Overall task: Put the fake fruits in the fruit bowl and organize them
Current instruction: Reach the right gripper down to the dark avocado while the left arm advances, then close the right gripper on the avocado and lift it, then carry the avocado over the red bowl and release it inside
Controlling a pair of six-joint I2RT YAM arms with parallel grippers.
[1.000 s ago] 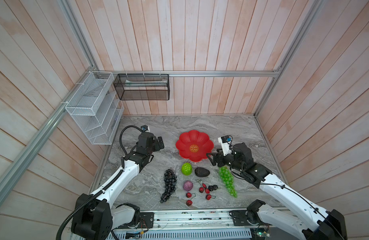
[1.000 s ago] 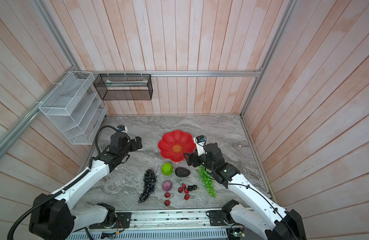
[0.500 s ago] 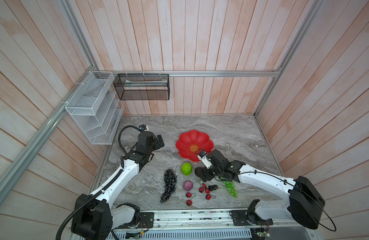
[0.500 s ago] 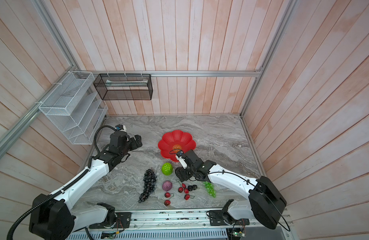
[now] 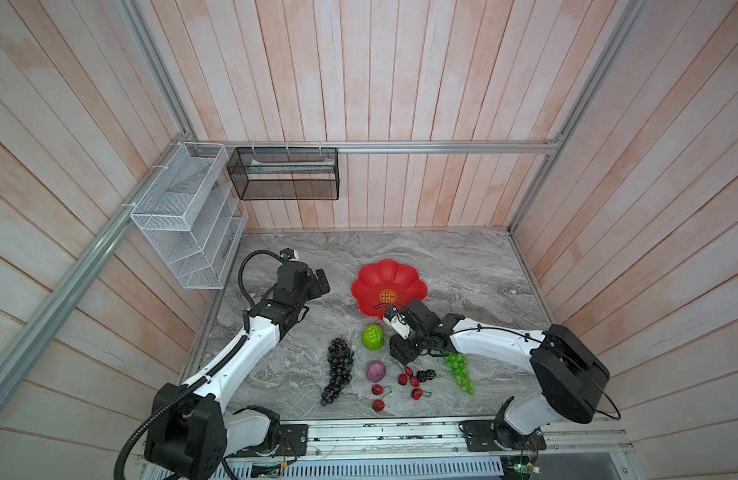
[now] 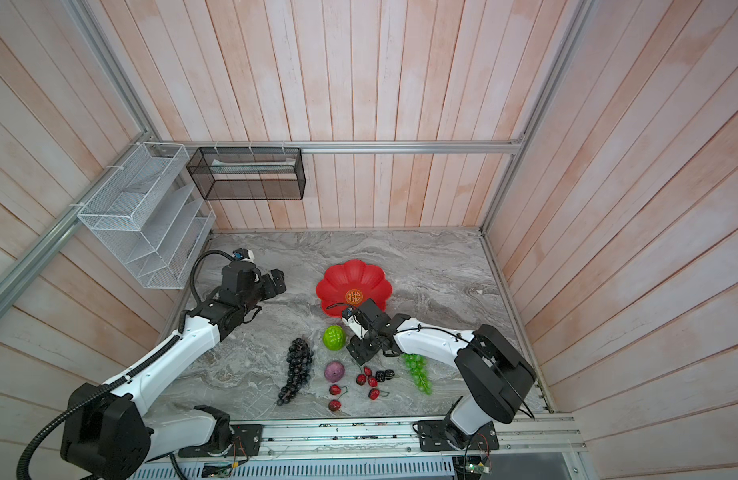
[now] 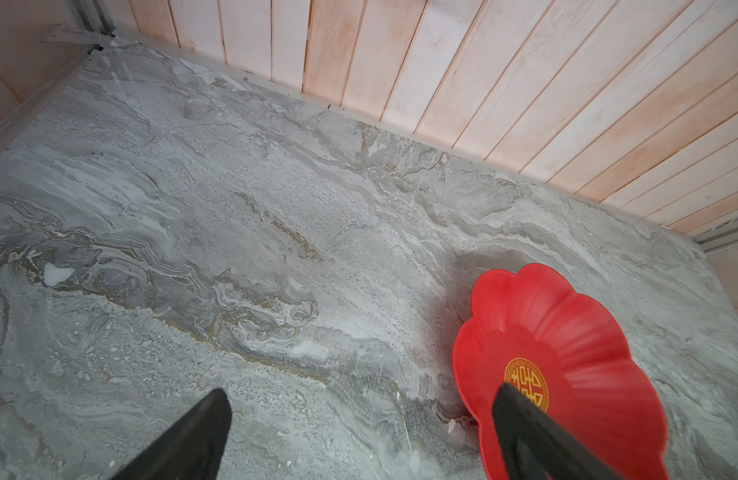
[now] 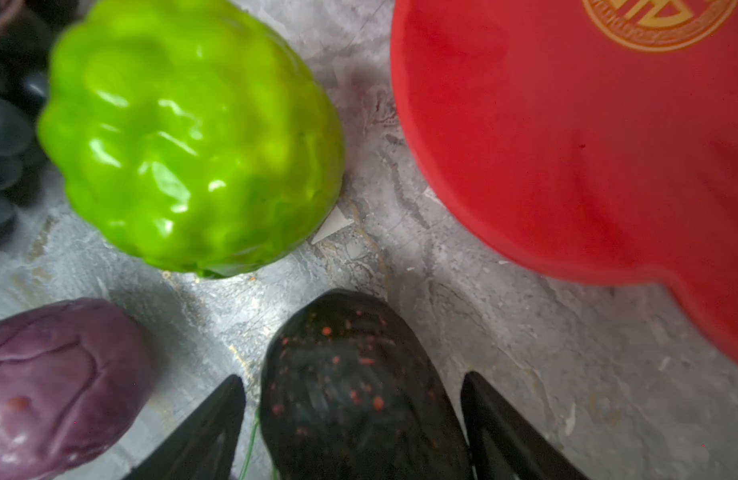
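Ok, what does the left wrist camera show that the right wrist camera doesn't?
Only left wrist: the plank wall, a broad bare stretch of table, and the left fingers spread with nothing between them. Only right wrist: the bumpy green ball, purple ball, an edge of the dark grapes, and the black oval between the right fingers. Both: the red bowl with its gold emblem, on the table.

Robot lab cell: plank walls (image 5: 400, 83), aluminium frame (image 5: 442, 147), marble tabletop (image 5: 462, 266).
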